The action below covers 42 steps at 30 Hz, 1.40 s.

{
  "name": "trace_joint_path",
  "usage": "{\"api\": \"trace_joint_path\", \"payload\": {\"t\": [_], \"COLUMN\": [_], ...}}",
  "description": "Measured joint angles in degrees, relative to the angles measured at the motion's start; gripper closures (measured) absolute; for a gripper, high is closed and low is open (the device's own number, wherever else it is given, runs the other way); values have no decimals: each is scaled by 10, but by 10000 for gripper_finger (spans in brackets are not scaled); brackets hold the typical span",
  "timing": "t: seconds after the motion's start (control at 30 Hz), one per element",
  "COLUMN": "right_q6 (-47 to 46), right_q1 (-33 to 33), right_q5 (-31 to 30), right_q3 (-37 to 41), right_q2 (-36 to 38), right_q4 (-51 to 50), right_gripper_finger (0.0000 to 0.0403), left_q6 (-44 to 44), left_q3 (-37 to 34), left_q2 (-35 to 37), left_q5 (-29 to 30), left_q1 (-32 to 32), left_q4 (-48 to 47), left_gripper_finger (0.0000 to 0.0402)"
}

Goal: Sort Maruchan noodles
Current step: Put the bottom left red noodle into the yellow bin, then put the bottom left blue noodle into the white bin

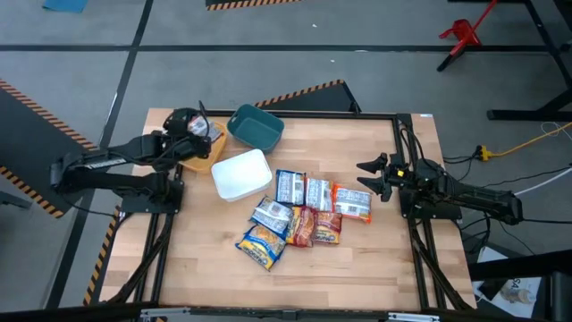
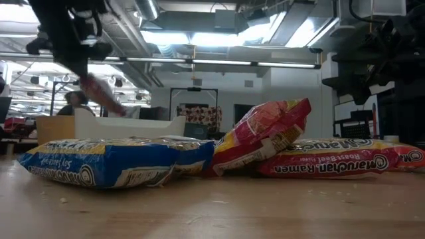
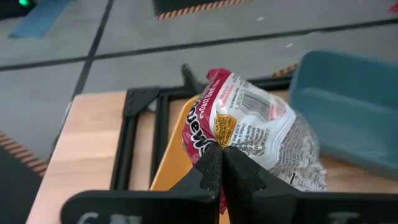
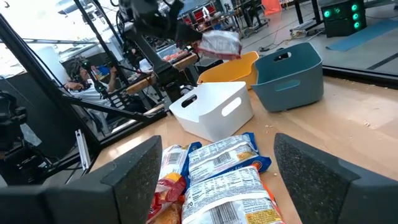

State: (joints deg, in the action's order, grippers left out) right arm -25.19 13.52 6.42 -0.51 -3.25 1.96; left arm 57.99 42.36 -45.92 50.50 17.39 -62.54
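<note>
Now dropping a red packet [image 3: 249, 134] into the yellow bin [image 1: 204, 154].
My left gripper [image 3: 219, 163] pinches it above that far-left bin; I'd centre, lower, then release. My right gripper [image 4: 214, 163] waits spread by the pile [image 1: 299, 216].

We see bright ceiling strip lights [image 2: 199, 36] glaring in the low view, soft shadows on the evenly lit worktop [image 1: 375, 259], left tool [image 2: 99, 89] motion-blurred
</note>
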Motion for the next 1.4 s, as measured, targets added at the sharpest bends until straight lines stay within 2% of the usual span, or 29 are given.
{"api": "trace_joint_path", "payload": {"t": [0.43, 0.67, 1.13, 1.27, 1.4], "right_q6": [0, 0, 1, 1, 1], "right_q1": [0, 0, 0, 0, 0], "right_q5": [0, 0, 2, 6, 6], "right_q3": [0, 0, 0, 0, 0], "right_q2": [0, 0, 0, 0, 0], "right_q4": [0, 0, 0, 1, 1], "right_gripper_finger": [107, 107, 107, 107, 107], "left_q6": [-1, 16, -78, -100, -159], "left_q3": [-107, -135, -130, -100, -58], "left_q2": [0, 0, 0, 0, 0], "left_q5": [-46, -73, -121, -156, -240], "left_q1": [64, 75, 76, 76, 60], "left_q4": [100, 108, 119, 123, 178], "left_gripper_finger": [401, 397, 286, 258, 244]}}
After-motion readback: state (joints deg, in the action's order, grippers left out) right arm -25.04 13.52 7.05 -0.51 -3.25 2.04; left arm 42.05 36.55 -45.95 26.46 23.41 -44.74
